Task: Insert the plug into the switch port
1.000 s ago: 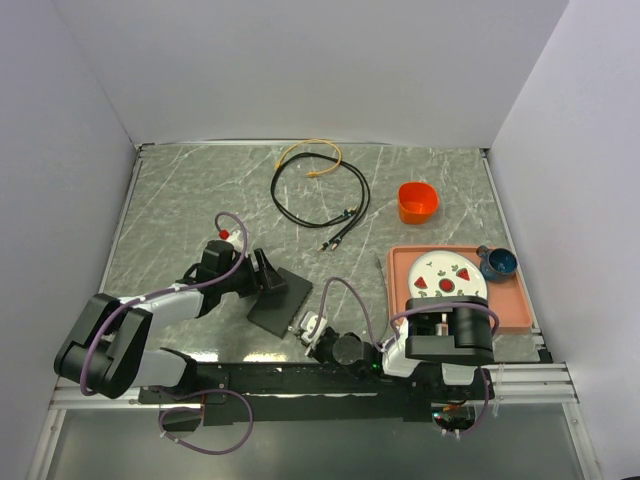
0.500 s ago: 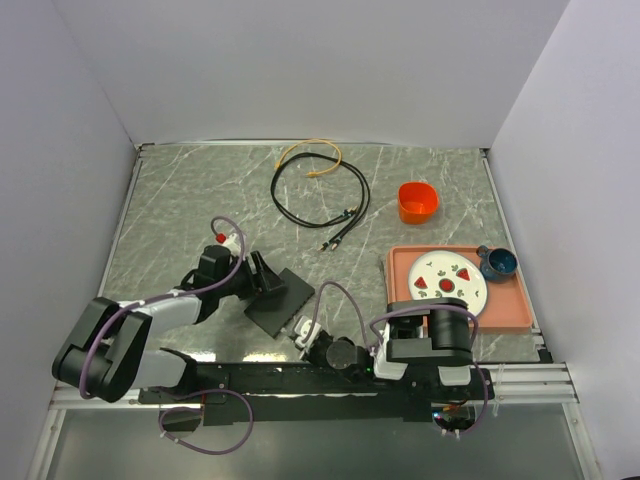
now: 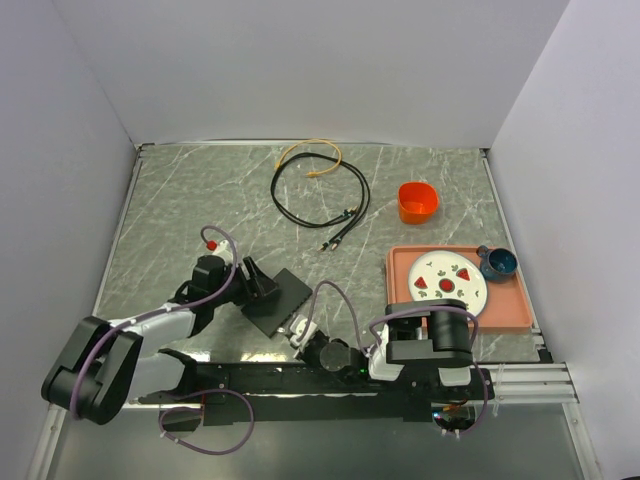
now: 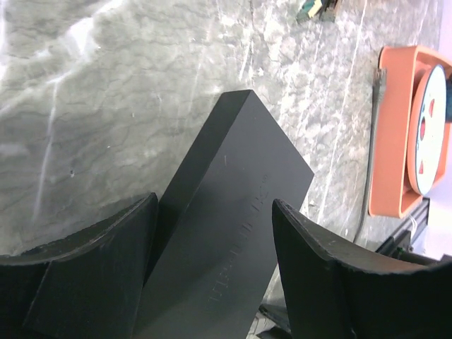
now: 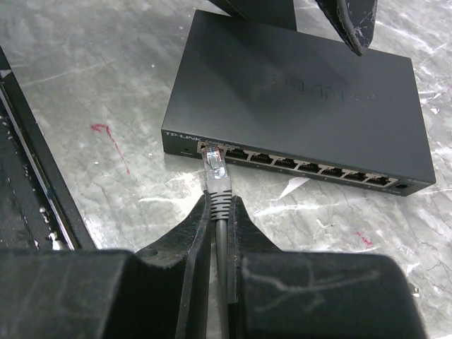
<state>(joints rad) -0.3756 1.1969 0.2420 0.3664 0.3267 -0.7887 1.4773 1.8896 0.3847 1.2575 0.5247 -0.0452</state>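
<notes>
Right wrist shows right fingers (image 5: 201,220) pinching the plug (image 5: 214,164); left fingers (image 5: 349,25), mostly cropped, are part open at the switch (image 5: 296,106).

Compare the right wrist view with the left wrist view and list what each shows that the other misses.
Right wrist only: the right gripper pinching the plug, its tip by the left end of the switch's row of ports. Left wrist only: the orange tray and the plate on it. Both: the switch's black top, the marble table, and the left gripper astride the switch.
</notes>
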